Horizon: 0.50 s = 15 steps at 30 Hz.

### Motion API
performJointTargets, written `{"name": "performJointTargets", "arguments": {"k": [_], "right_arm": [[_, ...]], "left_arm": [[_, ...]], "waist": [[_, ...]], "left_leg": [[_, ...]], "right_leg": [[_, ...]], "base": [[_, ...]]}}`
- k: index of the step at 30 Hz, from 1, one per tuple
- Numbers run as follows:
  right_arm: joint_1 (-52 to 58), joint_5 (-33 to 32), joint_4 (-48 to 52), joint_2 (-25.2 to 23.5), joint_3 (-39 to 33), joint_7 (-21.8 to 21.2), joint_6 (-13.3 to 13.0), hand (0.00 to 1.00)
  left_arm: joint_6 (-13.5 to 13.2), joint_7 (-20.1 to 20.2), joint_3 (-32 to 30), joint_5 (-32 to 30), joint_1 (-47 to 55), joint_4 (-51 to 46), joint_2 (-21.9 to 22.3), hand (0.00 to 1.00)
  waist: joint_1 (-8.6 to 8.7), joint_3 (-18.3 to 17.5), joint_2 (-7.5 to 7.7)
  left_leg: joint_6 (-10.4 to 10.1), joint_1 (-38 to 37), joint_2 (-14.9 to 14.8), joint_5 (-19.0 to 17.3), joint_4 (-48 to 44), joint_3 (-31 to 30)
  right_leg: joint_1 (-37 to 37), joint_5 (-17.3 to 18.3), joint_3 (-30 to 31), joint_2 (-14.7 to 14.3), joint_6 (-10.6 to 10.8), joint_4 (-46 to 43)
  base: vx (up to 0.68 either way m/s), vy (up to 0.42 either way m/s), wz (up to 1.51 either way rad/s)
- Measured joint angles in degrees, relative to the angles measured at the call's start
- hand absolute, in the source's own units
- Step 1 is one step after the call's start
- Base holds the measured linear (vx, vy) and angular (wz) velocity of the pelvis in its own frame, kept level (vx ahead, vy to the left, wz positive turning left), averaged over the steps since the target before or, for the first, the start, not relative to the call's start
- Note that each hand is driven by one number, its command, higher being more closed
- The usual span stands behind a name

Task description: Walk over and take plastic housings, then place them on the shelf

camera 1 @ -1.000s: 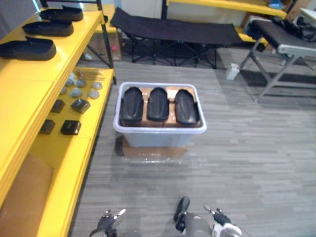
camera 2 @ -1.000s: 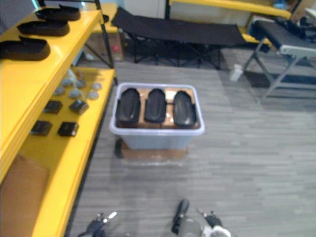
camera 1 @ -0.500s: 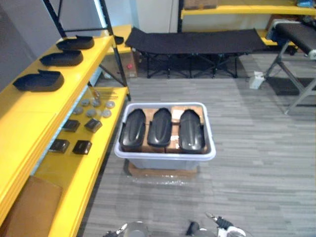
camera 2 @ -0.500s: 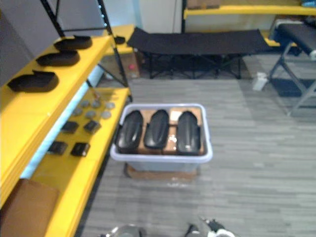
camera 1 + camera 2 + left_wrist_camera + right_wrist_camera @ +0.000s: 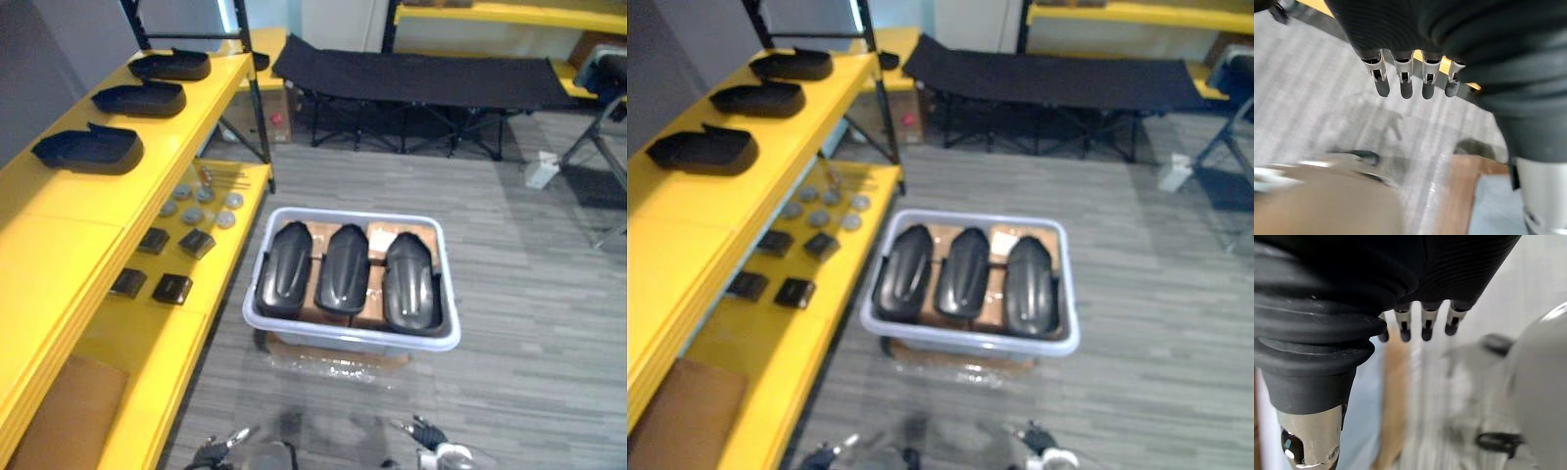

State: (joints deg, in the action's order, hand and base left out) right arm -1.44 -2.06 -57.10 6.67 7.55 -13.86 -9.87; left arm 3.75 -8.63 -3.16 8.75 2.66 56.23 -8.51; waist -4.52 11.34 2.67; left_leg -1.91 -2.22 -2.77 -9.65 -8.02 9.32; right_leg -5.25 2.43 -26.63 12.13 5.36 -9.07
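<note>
Three black plastic housings (image 5: 283,269), (image 5: 345,268), (image 5: 409,281) lie side by side in a pale grey bin (image 5: 343,333) on the floor ahead. More black housings (image 5: 88,149), (image 5: 139,99), (image 5: 171,66) rest in a row on the top level of the yellow shelf (image 5: 59,225) at my left. My left hand (image 5: 1406,78) hangs with straight fingers over the floor and holds nothing. Fingers straight, my right hand (image 5: 1426,320) hangs the same way, empty. Both hands are well short of the bin.
The bin stands on a cardboard sheet (image 5: 338,354). Small black boxes (image 5: 167,287) and round parts (image 5: 201,206) lie on the lower shelf level, with a brown board (image 5: 69,411) nearer me. A black folding cot (image 5: 421,78) stands behind the bin. Grey floor lies open to the right.
The whole picture has shifted as the camera moved: the bin now shows larger and further right, the shelf more in view. The housings in the bin lie as before.
</note>
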Motion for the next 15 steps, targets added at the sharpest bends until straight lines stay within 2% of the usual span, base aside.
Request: {"name": "performJointTargets", "arguments": {"k": [1,2,4,6,8,9,10,11,12,13,14,15], "right_arm": [[0.0,0.0,3.1,0.0,4.2,-2.2,-1.9,0.00],[0.1,-1.0,6.5,0.1,8.1,-5.5,-2.6,0.00],[0.0,-4.6,11.8,0.2,13.6,-9.3,-2.8,0.00],[-0.1,-12.0,23.6,0.2,20.4,-12.7,-2.7,0.00],[-0.2,-17.7,33.7,0.3,21.1,-13.5,-2.4,0.00],[-0.3,-20.0,39.0,0.3,19.9,-13.5,-2.1,0.00],[-1.1,-23.8,47.4,0.5,15.3,-13.4,-1.7,0.00],[-1.6,-25.8,50.1,0.8,12.8,-13.2,-1.7,0.00],[-4.1,-31.5,56.8,2.6,3.2,-11.5,-1.7,0.00],[-6.0,-34.1,58.9,4.2,-3.9,-9.0,-2.6,0.00],[-7.2,-35.3,59.5,5.2,-8.7,-6.5,-3.3,0.00],[-8.9,-35.5,60.3,6.6,-13.8,-1.9,-4.1,0.00]], "left_arm": [[0.1,-0.3,0.0,0.3,-0.7,0.0,-0.4,0.00],[0.2,-0.5,0.1,0.2,-1.0,0.0,-0.5,0.00],[0.3,-0.5,0.0,0.0,-1.1,0.0,-0.6,0.00],[0.4,-0.5,-0.1,-0.2,-1.1,0.1,-0.7,0.00],[0.1,-0.4,-0.7,-0.3,-0.8,0.4,-1.0,0.00],[-0.2,-0.3,-0.8,-0.4,-0.4,0.8,-1.2,0.00],[-0.5,0.0,-1.0,-0.9,0.4,1.3,-1.3,0.00],[-0.7,0.1,-1.3,-0.9,1.0,1.3,-1.3,0.00],[-1.6,0.2,-2.6,-0.9,2.7,1.3,-0.9,0.00],[-2.3,0.2,-3.0,-0.8,3.7,1.3,-0.2,0.00],[-2.4,0.2,-3.0,-0.8,4.3,1.5,0.1,0.00],[-2.4,0.4,-3.1,-0.9,4.3,1.9,0.0,0.00]], "waist": [[0.25,0.1,1.13],[0.27,-0.1,1.91],[0.10,-0.4,2.49],[-0.14,-1.0,3.35],[-0.90,-1.4,3.90],[-0.90,-1.5,4.12],[-0.83,-1.7,4.40],[-0.78,-1.7,4.46],[-0.73,-1.7,4.29],[-0.39,-1.2,3.05],[0.36,-1.5,2.55],[0.91,-1.7,2.24]], "left_leg": [[0.0,0.5,0.3,0.1,0.0,-0.8],[0.1,0.5,0.3,0.1,-0.1,-1.1],[0.2,0.4,0.2,0.2,-0.6,-1.7],[0.2,0.4,0.1,0.2,-0.6,-2.7],[0.2,0.3,0.1,0.2,-0.6,-2.6],[0.2,0.3,0.2,0.2,-0.6,-2.5],[0.2,0.2,0.3,0.2,-0.7,-2.2],[0.2,0.0,0.3,0.2,-0.7,-2.0],[0.2,-1.4,0.1,0.2,-0.9,-0.6],[0.2,-2.8,-0.7,0.2,-1.1,-0.1],[0.2,-3.0,-1.5,0.2,-1.6,0.1],[0.2,-2.8,-2.3,0.2,-2.5,0.6]], "right_leg": [[-0.1,-0.3,0.0,-0.2,0.4,0.4],[-0.9,-1.3,0.0,-0.5,0.6,1.6],[-2.4,-3.1,-0.1,-1.1,0.7,3.4],[-3.5,-4.8,0.0,-1.4,0.7,4.7],[-3.6,-5.1,0.1,-1.4,0.2,4.8],[-3.6,-5.2,0.2,-1.4,0.2,4.8],[-3.6,-5.2,0.9,-1.3,0.2,4.8],[-3.5,-5.2,1.5,-1.3,0.2,4.7],[-3.6,-5.2,3.7,-1.2,0.2,3.7],[-3.1,-4.3,4.8,-1.4,0.2,1.9],[-2.9,0.1,6.6,-2.8,0.3,3.2],[-3.0,0.8,8.2,-5.5,-0.1,9.7]], "base": [[0.07,0.051,0.32],[0.08,0.054,0.28],[0.09,0.052,0.24],[0.10,0.049,0.27],[0.08,0.032,0.07],[0.09,0.030,-0.01],[0.07,0.023,-0.05],[0.09,0.031,-0.23],[0.08,0.000,-0.38],[0.06,-0.020,-0.44],[0.02,-0.054,-0.32],[-0.01,-0.090,-0.27]]}}
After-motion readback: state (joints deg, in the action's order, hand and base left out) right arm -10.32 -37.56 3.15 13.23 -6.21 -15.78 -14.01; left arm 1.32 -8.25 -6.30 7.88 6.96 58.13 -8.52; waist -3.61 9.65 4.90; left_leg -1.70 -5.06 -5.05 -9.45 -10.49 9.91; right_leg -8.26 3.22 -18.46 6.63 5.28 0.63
